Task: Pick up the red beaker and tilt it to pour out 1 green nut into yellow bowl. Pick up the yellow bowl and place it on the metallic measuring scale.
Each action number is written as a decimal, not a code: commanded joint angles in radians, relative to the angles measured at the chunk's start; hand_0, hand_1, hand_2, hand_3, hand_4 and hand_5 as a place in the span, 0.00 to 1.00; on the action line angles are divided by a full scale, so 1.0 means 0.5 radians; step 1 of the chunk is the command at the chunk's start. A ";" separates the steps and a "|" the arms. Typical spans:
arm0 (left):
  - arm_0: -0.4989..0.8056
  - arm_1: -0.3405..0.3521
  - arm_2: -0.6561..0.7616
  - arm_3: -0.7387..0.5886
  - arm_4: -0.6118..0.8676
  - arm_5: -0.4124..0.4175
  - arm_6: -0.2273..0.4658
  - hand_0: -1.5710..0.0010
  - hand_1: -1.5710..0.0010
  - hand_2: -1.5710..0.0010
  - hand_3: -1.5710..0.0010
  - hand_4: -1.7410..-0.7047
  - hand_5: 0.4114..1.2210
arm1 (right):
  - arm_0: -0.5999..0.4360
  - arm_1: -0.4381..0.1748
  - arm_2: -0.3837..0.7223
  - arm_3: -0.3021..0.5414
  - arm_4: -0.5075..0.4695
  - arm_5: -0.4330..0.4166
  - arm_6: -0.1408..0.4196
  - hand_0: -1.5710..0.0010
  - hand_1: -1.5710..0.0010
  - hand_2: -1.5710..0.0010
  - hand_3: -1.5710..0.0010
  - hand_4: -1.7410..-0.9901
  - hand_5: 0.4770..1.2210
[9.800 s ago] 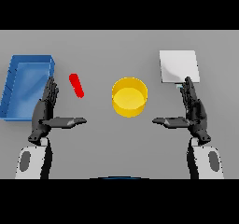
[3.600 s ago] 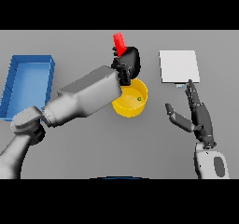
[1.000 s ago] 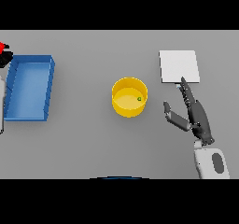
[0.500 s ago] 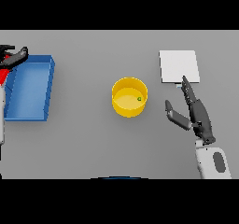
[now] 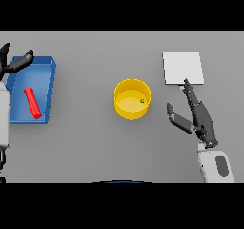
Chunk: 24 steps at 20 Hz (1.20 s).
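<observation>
The red beaker (image 5: 33,103) lies on its side inside the blue tray (image 5: 50,87) at the left. My left hand (image 5: 14,63) is open above the tray's far left corner, apart from the beaker. The yellow bowl (image 5: 132,98) stands at the table's middle with one small green nut (image 5: 142,100) inside it. The metallic measuring scale (image 5: 183,67) is a pale square plate at the right rear. My right hand (image 5: 199,118) is open to the right of the bowl, just in front of the scale, touching neither.
My left hand has let go of the red beaker, which now lies in the blue tray. The hand's fingers have spread. My right hand has barely moved.
</observation>
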<state>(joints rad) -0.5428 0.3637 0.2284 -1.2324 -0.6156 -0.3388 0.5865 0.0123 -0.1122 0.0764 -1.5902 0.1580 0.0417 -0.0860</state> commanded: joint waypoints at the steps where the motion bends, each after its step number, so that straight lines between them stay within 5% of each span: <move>1: 0.015 -0.011 0.017 -0.016 0.018 0.014 -0.004 0.97 0.97 0.97 0.98 0.98 0.31 | -0.012 -0.005 0.006 -0.023 0.007 -0.002 0.019 1.00 1.00 1.00 1.00 0.62 0.31; 4: 0.018 -0.029 0.026 -0.054 0.021 0.063 -0.030 0.98 0.99 0.99 0.99 0.99 0.33 | -0.098 -0.085 0.088 -0.077 0.241 -0.067 0.177 1.00 1.00 1.00 1.00 0.69 0.25; 6: 0.002 -0.045 0.026 -0.057 0.023 0.079 -0.027 0.99 0.99 0.99 0.99 0.99 0.34 | -0.211 -0.157 0.125 -0.047 0.203 0.081 0.085 0.99 1.00 1.00 1.00 0.76 0.26; 8: 0.025 -0.056 0.034 -0.089 0.049 0.071 -0.052 0.99 0.99 0.99 1.00 0.98 0.36 | -0.311 -0.243 0.196 -0.001 0.239 0.218 0.009 0.99 1.00 1.00 1.00 0.72 0.28; 11: 0.025 -0.044 0.042 -0.094 0.043 0.077 -0.047 1.00 1.00 1.00 1.00 0.97 0.37 | -0.496 -0.400 0.341 0.073 0.459 0.327 0.007 1.00 1.00 1.00 1.00 0.64 0.24; 12: 0.024 -0.055 0.039 -0.112 0.054 0.068 -0.042 1.00 1.00 1.00 1.00 0.97 0.37 | -0.556 -0.412 0.370 0.097 0.504 0.348 0.061 1.00 1.00 1.00 1.00 0.65 0.23; 15: 0.051 -0.059 0.045 -0.124 0.065 0.062 -0.060 1.00 1.00 1.00 1.00 0.96 0.37 | -0.725 -0.513 0.570 0.180 0.763 0.421 0.001 1.00 1.00 1.00 1.00 0.68 0.19; 24: 0.034 -0.073 0.066 -0.080 0.094 0.082 -0.119 1.00 1.00 1.00 1.00 0.94 0.38 | -1.071 -0.612 0.893 0.353 1.021 0.709 -0.127 1.00 1.00 1.00 1.00 0.71 0.22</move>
<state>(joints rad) -0.5260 0.3273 0.2615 -1.2727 -0.5689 -0.2978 0.5272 -0.5235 -0.4183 0.5229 -1.4138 0.6684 0.3960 -0.1505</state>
